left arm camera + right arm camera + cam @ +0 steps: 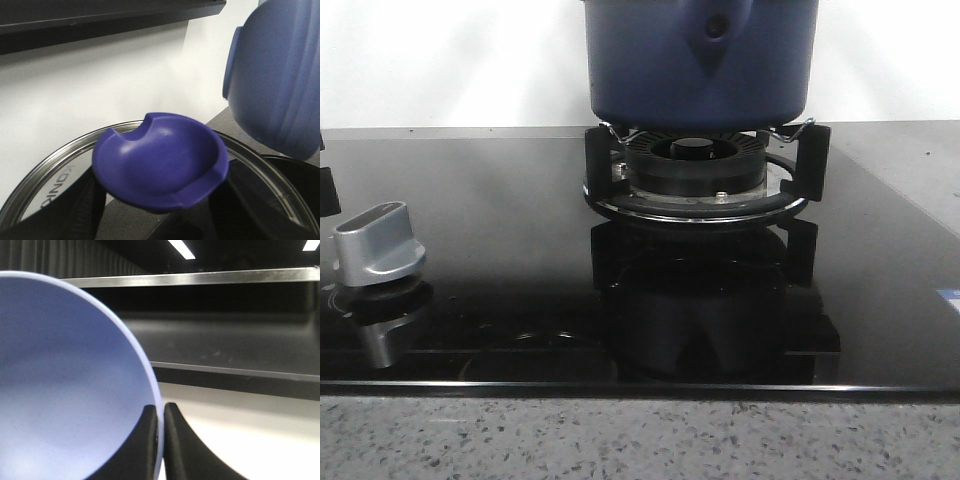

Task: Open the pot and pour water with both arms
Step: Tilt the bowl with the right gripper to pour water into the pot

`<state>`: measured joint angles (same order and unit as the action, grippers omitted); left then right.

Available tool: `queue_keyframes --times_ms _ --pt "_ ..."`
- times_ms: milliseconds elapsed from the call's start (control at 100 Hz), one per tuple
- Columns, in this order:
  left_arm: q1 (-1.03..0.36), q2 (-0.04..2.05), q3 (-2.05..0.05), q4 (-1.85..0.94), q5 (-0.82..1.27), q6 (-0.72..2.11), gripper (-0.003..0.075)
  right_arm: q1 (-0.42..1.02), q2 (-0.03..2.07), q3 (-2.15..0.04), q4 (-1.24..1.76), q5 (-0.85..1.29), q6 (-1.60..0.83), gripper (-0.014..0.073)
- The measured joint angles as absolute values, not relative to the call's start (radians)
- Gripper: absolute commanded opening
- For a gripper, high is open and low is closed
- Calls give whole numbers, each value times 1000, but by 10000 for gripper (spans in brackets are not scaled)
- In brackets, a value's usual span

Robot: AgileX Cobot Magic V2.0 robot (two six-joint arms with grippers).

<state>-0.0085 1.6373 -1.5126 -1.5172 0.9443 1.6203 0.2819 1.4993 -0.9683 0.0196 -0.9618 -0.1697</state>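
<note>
The dark-blue pot [700,60] fills the top of the front view, right above the burner grate [695,190], its teardrop bulge with the small hole facing the camera. Neither gripper shows in that view. In the left wrist view my left gripper [160,215] is shut under the blue bowl-shaped knob [160,160] of a glass lid with a steel rim [50,165]. The lid is held apart from the pot [280,75], and a separate blue water container, held in the air, shows beside it. In the right wrist view my right gripper [160,440] pinches the water container's thin rim, one finger inside against the pale-blue inner wall [65,380].
A silver stove knob [375,245] stands at the left on the glossy black cooktop [500,200]. A speckled stone counter edge [620,440] runs along the front. A white wall is behind the stove, and a dark shelf or hood [225,340] hangs above.
</note>
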Motion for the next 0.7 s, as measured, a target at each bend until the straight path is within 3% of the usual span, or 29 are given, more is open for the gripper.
queue_keyframes --times_ms 470,700 --pt "-9 1637 -1513 -1519 944 1620 251 282 1499 -968 20 -958 -170 -47" --pt "-9 1637 -1513 -1524 946 1620 251 275 1409 -989 66 -669 -170 -47"
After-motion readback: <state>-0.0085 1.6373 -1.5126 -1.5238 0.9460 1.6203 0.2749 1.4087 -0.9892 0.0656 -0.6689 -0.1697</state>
